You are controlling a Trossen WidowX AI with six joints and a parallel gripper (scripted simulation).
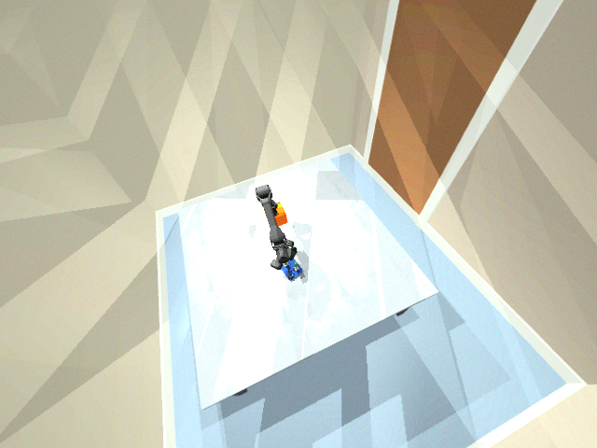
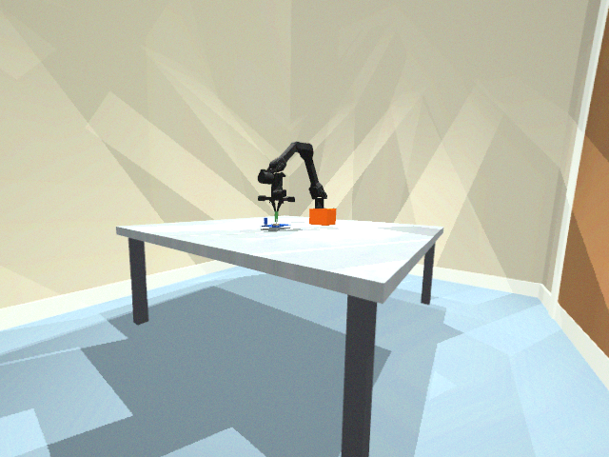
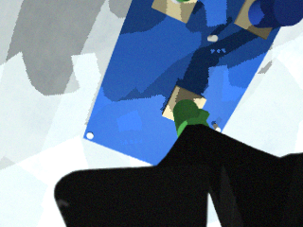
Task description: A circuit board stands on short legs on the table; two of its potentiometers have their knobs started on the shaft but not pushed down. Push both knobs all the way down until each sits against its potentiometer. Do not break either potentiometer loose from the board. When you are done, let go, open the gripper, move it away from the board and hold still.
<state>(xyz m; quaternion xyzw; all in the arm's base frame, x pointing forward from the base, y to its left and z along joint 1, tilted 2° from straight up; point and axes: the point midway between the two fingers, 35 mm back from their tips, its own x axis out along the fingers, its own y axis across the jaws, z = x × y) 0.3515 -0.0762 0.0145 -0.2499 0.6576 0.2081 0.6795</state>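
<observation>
The gripper (image 3: 191, 124) has its fingers closed fully together and nothing is held between them. It points straight down over the circuit board (image 3: 142, 95), and its closed tip meets the top of the green knob (image 3: 188, 113) directly below it. This knob sits on a tan potentiometer (image 3: 182, 101), near the board edge that is closest to the gripper body. In the exterior view the green knob (image 2: 277, 216) shows as a thin vertical piece under the gripper (image 2: 277, 210).

Further from the tip, at the far end of the board, a blue knob (image 3: 275, 11) stands on a second tan potentiometer (image 3: 248, 24). A third tan potentiometer (image 3: 176, 7) lies beside it, cut off by the picture edge. The board lies on the white table (image 2: 343, 255). Behind the gripper, the black arm (image 2: 300, 157) rises from an orange base block (image 2: 323, 215).
</observation>
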